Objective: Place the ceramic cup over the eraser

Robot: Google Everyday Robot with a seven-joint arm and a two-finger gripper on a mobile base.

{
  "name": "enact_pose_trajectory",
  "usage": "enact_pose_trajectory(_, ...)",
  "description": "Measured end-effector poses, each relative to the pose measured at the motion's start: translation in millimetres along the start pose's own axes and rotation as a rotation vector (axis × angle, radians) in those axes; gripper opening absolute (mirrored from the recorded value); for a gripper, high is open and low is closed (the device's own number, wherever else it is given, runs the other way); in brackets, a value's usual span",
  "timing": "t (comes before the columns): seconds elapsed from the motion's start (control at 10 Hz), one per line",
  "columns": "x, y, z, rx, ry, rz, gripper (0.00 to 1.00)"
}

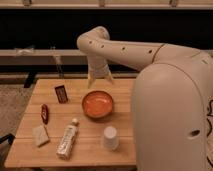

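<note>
Gripper [100, 80], jaws apart and empty, hangs over the far edge of the tabletop [90, 152]; ceramic cup [110, 138] stands near the front edge, eraser [61, 93] far left past the orange bowl [98, 104]: grip your cup squarely and carry it clear of the bowl.

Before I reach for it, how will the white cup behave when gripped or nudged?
Rigid with tapered sides, the ceramic cup may slip in a squeeze. It seems to stand wide end down, probably steady, but sits near the table's front edge; a push risks a breaking fall. The claw hangs behind the orange bowl.
</note>
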Motion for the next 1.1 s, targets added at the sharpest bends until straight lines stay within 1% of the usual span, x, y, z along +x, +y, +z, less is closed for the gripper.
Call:
enact_pose_trajectory(0.1,5.0,5.7,-0.2,-0.006,-0.025,-0.024,0.80)
enact_pose_trajectory(0.2,16.3,9.0,6.0,-0.012,-0.044,-0.044,0.80)
enact_pose_trajectory(0.4,30.9,5.5,24.6,-0.035,-0.062,-0.057,0.80)
enact_pose_trajectory(0.5,40.5,-0.2,33.4,-0.047,-0.071,-0.061,0.80)
enact_pose_trajectory(0.6,49.0,-4.8,39.4,-0.060,-0.080,-0.062,0.80)
enact_pose_trajectory(0.8,66.0,-6.0,47.6,-0.082,-0.093,-0.067,0.80)
enact_pose_trajectory(1.0,86.4,-6.3,54.1,-0.088,-0.100,-0.057,0.80)
enact_pose_trajectory(1.1,99.9,-2.1,58.9,-0.087,-0.105,-0.057,0.80)
